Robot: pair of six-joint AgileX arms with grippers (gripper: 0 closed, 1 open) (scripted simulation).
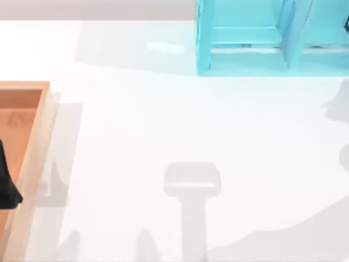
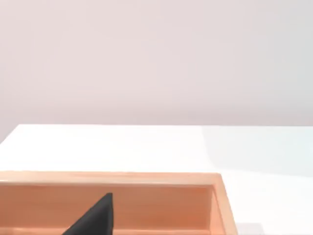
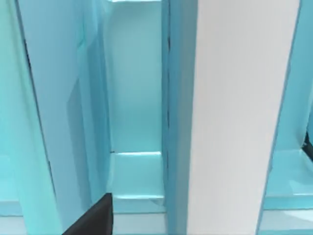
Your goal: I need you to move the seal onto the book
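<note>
The seal and the book are out of view. My left gripper [image 1: 8, 183] is a dark shape at the table's left edge, over the wooden box [image 1: 32, 158]. In the left wrist view one black fingertip [image 2: 95, 218] hangs in front of the box's inner wall [image 2: 156, 205]. My right arm is up against the teal shelf unit [image 1: 245, 38] at the back right. Its wrist view has one black fingertip [image 3: 93, 218] before a teal compartment [image 3: 134, 122] and a broad white upright face [image 3: 239, 117]. I cannot tell whether that face belongs to the shelf.
The open wooden box runs along the left side of the table and has raised walls. The teal shelf unit stands at the back right, and an upright divider [image 1: 294, 33] splits it. Arm shadows fall across the white table [image 1: 163, 125] near its front edge.
</note>
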